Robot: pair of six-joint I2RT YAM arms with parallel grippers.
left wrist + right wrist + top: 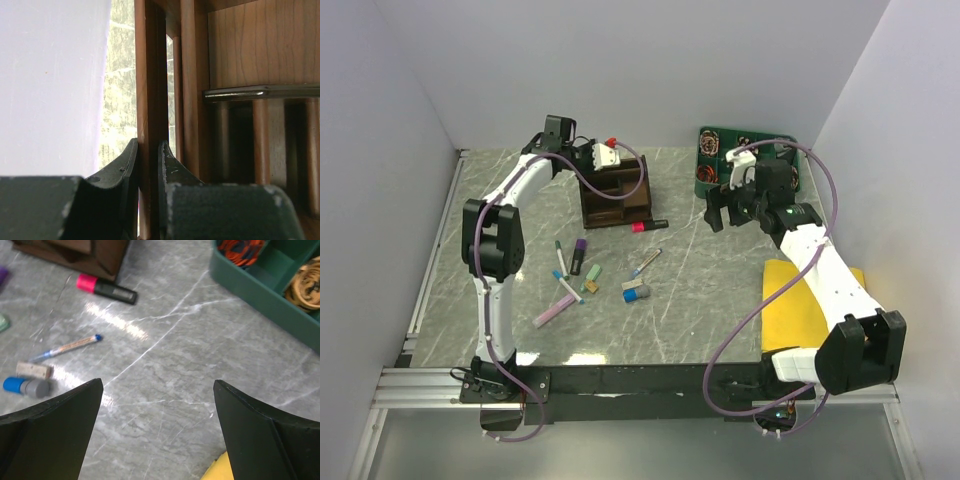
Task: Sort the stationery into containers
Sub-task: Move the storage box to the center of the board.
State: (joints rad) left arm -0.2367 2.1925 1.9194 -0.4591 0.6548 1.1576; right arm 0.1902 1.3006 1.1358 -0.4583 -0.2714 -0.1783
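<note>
Left gripper [148, 146] pinches a wall of the wooden organiser [616, 200]; right gripper [157, 385] hangs spread above the marble table [170, 335].

The organiser [616, 192] sits upper centre of the top view, the tray [705, 185] to its right. A marker [650, 226] lies just below the organiser; pens and erasers [561, 258] scatter lower left.
</note>
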